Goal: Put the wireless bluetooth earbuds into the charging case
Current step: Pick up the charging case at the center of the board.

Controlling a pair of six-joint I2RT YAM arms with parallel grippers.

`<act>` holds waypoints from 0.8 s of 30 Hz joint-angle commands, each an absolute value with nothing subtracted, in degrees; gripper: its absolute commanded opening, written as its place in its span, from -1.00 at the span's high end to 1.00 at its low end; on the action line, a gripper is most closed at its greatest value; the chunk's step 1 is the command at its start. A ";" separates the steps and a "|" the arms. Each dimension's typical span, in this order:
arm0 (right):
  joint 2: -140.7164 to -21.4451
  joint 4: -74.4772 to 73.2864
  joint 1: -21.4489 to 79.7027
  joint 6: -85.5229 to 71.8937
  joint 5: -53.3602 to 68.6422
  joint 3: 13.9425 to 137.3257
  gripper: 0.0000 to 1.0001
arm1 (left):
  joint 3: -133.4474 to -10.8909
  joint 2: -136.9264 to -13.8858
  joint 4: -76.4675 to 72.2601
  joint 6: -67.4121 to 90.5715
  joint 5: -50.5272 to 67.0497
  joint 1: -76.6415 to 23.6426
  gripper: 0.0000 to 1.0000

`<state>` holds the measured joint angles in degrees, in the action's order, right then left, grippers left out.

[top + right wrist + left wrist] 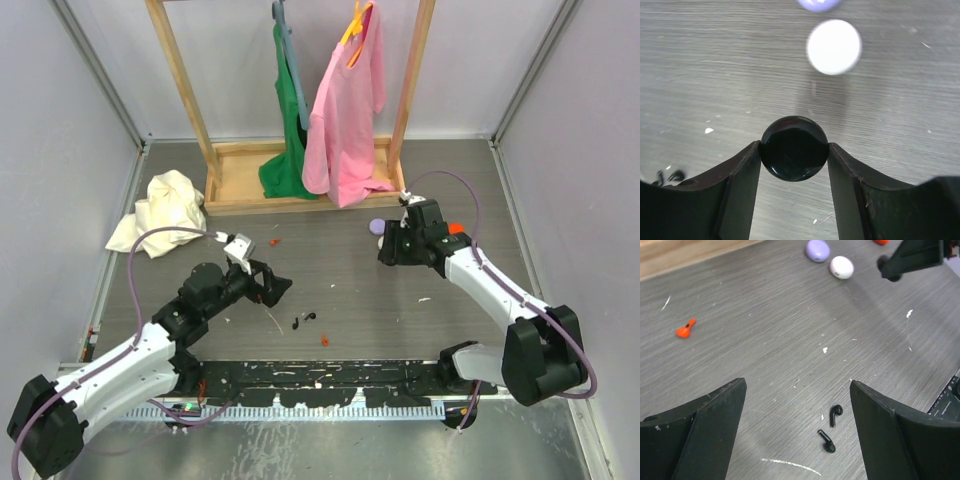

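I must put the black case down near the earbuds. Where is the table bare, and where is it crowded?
Bare: the middle strip between the earbuds and the right gripper with the black case; also the table right of that arm. Crowded: by the purple case and white case, and around the left gripper.

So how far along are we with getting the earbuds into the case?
Nothing is inserted yet: both black earbuds lie loose on the table. In hand, the right gripper grips the black case, and the left gripper hangs open above the earbuds. Left: open the case, pick up each earbud, seat both.
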<state>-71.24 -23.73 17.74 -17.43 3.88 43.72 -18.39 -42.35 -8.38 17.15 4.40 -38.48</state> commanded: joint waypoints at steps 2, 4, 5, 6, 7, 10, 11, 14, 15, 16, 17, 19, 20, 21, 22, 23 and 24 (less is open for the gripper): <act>-69.50 -27.79 21.66 -12.58 12.37 51.82 0.16 | -14.74 -41.84 -27.56 9.71 11.87 -38.20 -0.72; -69.78 -29.16 23.15 -11.54 14.07 53.84 0.16 | -13.50 -42.64 -32.01 7.22 13.24 -38.23 -0.69; -70.10 -29.89 24.23 -10.97 14.93 54.99 0.16 | -13.23 -43.17 -33.65 6.21 13.65 -38.29 -0.69; -70.38 -30.77 24.91 -10.35 15.65 56.03 0.16 | -13.31 -43.73 -34.65 4.83 14.65 -38.32 -0.69; -70.60 -31.60 25.75 -9.82 16.28 57.23 0.16 | -13.54 -44.49 -35.46 3.16 15.93 -38.37 -0.69; -71.16 -33.12 28.54 -7.68 18.57 60.24 0.16 | -14.85 -47.20 -37.40 -1.63 19.06 -38.81 -0.66; -71.23 -33.42 29.43 -6.89 19.44 61.03 0.16 | -15.31 -47.91 -37.77 -3.86 20.54 -39.03 -0.64; -71.81 -34.39 31.78 -4.33 21.22 63.62 0.16 | -16.92 -49.64 -38.33 -9.94 23.86 -40.14 -0.59; -72.11 -34.99 32.54 -3.67 21.54 64.47 0.15 | -17.44 -50.08 -38.35 -11.93 25.22 -40.42 -0.58; -72.46 -35.71 33.25 -2.84 22.12 65.23 0.15 | -17.91 -50.59 -38.34 -13.74 26.11 -40.71 -0.57; -72.94 -36.42 34.06 -2.09 22.42 66.14 0.15 | -18.35 -51.04 -38.40 -15.31 26.92 -40.99 -0.55; -73.79 -37.77 35.70 -0.61 23.03 67.69 0.14 | -19.22 -51.89 -38.47 -18.87 28.35 -41.53 -0.55; -74.21 -38.26 36.36 0.00 23.47 68.41 0.14 | -19.63 -52.33 -38.58 -20.15 28.77 -41.79 -0.54; -74.62 -38.70 36.99 0.67 23.91 68.97 0.14 | -20.06 -52.73 -38.64 -21.33 29.16 -42.05 -0.54; -74.93 -38.97 37.79 1.13 24.32 69.39 0.14 | -20.44 -53.16 -38.67 -22.42 29.58 -42.20 -0.54; -75.15 -39.16 38.39 1.67 24.56 69.80 0.14 | -20.85 -53.63 -38.74 -23.34 30.18 -42.30 -0.53; -75.33 -39.40 38.91 2.18 24.77 70.15 0.14 | -21.13 -54.22 -38.73 -24.26 30.83 -42.40 -0.53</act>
<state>-74.76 -37.65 36.77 -1.76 21.85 66.50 -17.91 -52.90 -33.82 -16.34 26.68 -41.76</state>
